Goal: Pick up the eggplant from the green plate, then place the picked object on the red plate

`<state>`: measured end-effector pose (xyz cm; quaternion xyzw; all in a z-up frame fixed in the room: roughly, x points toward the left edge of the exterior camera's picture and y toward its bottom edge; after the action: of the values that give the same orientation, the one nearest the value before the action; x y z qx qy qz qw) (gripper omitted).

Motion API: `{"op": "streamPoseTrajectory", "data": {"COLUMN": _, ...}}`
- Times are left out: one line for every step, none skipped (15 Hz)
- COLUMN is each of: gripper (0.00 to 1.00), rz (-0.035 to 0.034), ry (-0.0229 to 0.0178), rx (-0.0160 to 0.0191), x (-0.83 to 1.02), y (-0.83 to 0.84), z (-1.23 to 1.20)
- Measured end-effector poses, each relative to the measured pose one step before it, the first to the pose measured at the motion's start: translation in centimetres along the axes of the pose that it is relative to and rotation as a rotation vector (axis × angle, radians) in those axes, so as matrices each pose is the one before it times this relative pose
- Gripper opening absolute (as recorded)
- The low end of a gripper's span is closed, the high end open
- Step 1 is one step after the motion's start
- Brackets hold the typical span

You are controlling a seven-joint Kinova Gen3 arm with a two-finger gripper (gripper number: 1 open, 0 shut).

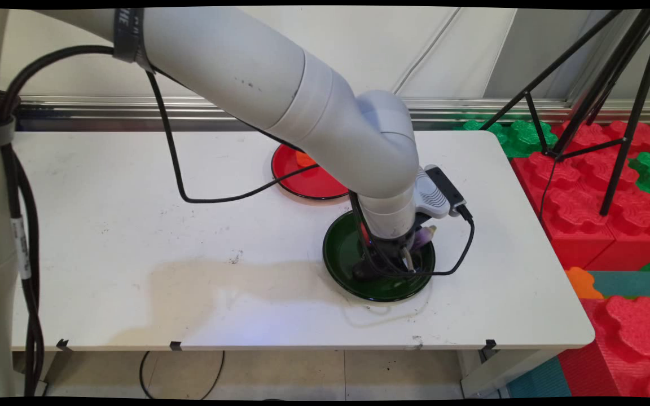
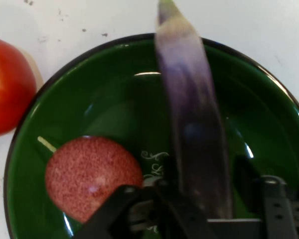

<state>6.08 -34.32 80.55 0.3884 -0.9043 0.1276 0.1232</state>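
1. The white surface (image 1: pixel 133 225) carries scuffs and a broad pale brownish shadow of the arm near its front edge; a wall with a metal rail runs behind it.
2. To the right of the surface, red and green foam blocks (image 1: pixel 613 214) are stacked on the floor, and a black tripod (image 1: pixel 601 101) stands among them.
3. A red plate (image 1: pixel 302 180) sits toward the far middle of the surface, partly hidden by the arm, with a small orange thing (image 1: pixel 304 158) on its far edge.
4. A green plate (image 1: pixel 359 282) lies nearer and to the right, close to the red plate but apart from it.
5. The pincer (image 1: pixel 392 262) is lowered over the green plate, black cables looping around it.
6. In the hand view, the pincer (image 2: pixel 204 209) is closed on a long purple eggplant (image 2: pixel 194 129), which stands between the fingers and stretches away across the green plate (image 2: pixel 114 99), its pale tip reaching past the plate's rim.
7. In the main view the eggplant (image 1: pixel 424 235) shows as a purple end poking out to the right of the wrist, above the plate.
8. Inside the green plate, a round, speckled reddish fruit (image 2: pixel 92 177) rests beside the eggplant, apart from it.
9. Just outside the plate's rim, on the bare surface, a red tomato-like fruit (image 2: pixel 7 87) sits at the hand view's left edge.
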Motion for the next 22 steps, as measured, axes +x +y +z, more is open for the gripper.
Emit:
{"op": "streamPoseTrajectory", "data": {"gripper": 0.0, "rz": -0.00265, "ry": 0.00319, "rx": 0.0036, "x": 0.007, "y": -0.001, "z": -0.021}}
{"op": "streamPoseTrajectory", "data": {"gripper": 0.0, "rz": -0.00221, "ry": 0.00402, "rx": 0.00474, "x": 0.001, "y": -0.012, "z": -0.08}}
{"op": "streamPoseTrajectory", "data": {"gripper": 0.0, "rz": -0.00127, "ry": 0.00529, "rx": 0.00334, "x": 0.023, "y": 0.002, "z": -0.19}}
{"op": "streamPoseTrajectory", "data": {"gripper": 0.0, "rz": -0.00001, "ry": 0.00366, "rx": 0.00339, "x": 0.003, "y": -0.005, "z": -0.232}}
{"op": "streamPoseTrajectory", "data": {"gripper": 0.0, "rz": -0.00038, "ry": 0.00602, "rx": 0.00263, "x": 0.02, "y": -0.026, "z": -0.417}}
{"op": "streamPoseTrajectory", "data": {"gripper": 0.0, "rz": 0.00065, "ry": 0.00552, "rx": 0.00161, "x": 0.011, "y": -0.023, "z": -0.488}}
{"op": "streamPoseTrajectory", "data": {"gripper": 0.0, "rz": 0.00062, "ry": 0.00707, "rx": 0.0017, "x": 0.021, "y": -0.05, "z": -0.682}}
{"op": "streamPoseTrajectory", "data": {"gripper": 0.0, "rz": 0.00095, "ry": 0.00803, "rx": 0.00267, "x": 0.036, "y": -0.074, "z": -0.848}}
{"op": "streamPoseTrajectory", "data": {"gripper": 0.0, "rz": 0.00031, "ry": 0.00655, "rx": 0.00329, "x": 0.013, "y": -0.131, "z": -0.872}}
{"op": "streamPoseTrajectory", "data": {"gripper": 0.0, "rz": 0.00063, "ry": 0.00807, "rx": 0.00466, "x": 0.041, "y": -0.192, "z": -1.107}}
{"op": "streamPoseTrajectory", "data": {"gripper": 0.0, "rz": -0.00021, "ry": 0.00842, "rx": 0.00609, "x": 0.032, "y": -0.297, "z": -1.246}}
{"op": "streamPoseTrajectory", "data": {"gripper": 0.0, "rz": -0.00142, "ry": 0.00783, "rx": 0.00542, "x": 0.034, "y": -0.324, "z": -1.104}}
{"op": "streamPoseTrajectory", "data": {"gripper": 0.0, "rz": -0.00128, "ry": 0.00453, "rx": 0.00344, "x": 0.017, "y": -0.221, "z": -0.685}}
{"op": "streamPoseTrajectory", "data": {"gripper": 0.0, "rz": -0.00527, "ry": 0.0086, "rx": 0.00751, "x": -0.025, "y": -0.503, "z": -1.285}}
{"op": "streamPoseTrajectory", "data": {"gripper": 0.0, "rz": -0.00542, "ry": 0.00665, "rx": 0.00641, "x": -0.036, "y": -0.462, "z": -1.074}}
{"op": "streamPoseTrajectory", "data": {"gripper": 0.0, "rz": -0.00306, "ry": 0.00494, "rx": 0.00411, "x": -0.001, "y": -0.318, "z": -0.71}}
{"op": "streamPoseTrajectory", "data": {"gripper": 0.0, "rz": -0.00832, "ry": 0.00792, "rx": 0.0061, "x": -0.069, "y": -0.543, "z": -1.068}}
{"op": "streamPoseTrajectory", "data": {"gripper": 0.0, "rz": -0.01064, "ry": 0.00925, "rx": 0.00603, "x": -0.157, "y": -0.652, "z": -1.2}}
{"op": "streamPoseTrajectory", "data": {"gripper": 0.0, "rz": -0.00969, "ry": 0.00777, "rx": 0.00337, "x": -0.246, "y": -0.687, "z": -1.162}}
{"op": "streamPoseTrajectory", "data": {"gripper": 0.0, "rz": -0.00889, "ry": 0.0052, "rx": 0.0037, "x": -0.261, "y": -0.635, "z": -0.987}}
{"op": "streamPoseTrajectory", "data": {"gripper": 0.0, "rz": -0.00623, "ry": 0.0015, "rx": 0.00339, "x": -0.218, "y": -0.437, "z": -0.616}}
{"op": "streamPoseTrajectory", "data": {"gripper": 0.0, "rz": -0.00968, "ry": 0.00159, "rx": 0.00577, "x": -0.357, "y": -0.673, "z": -0.879}}
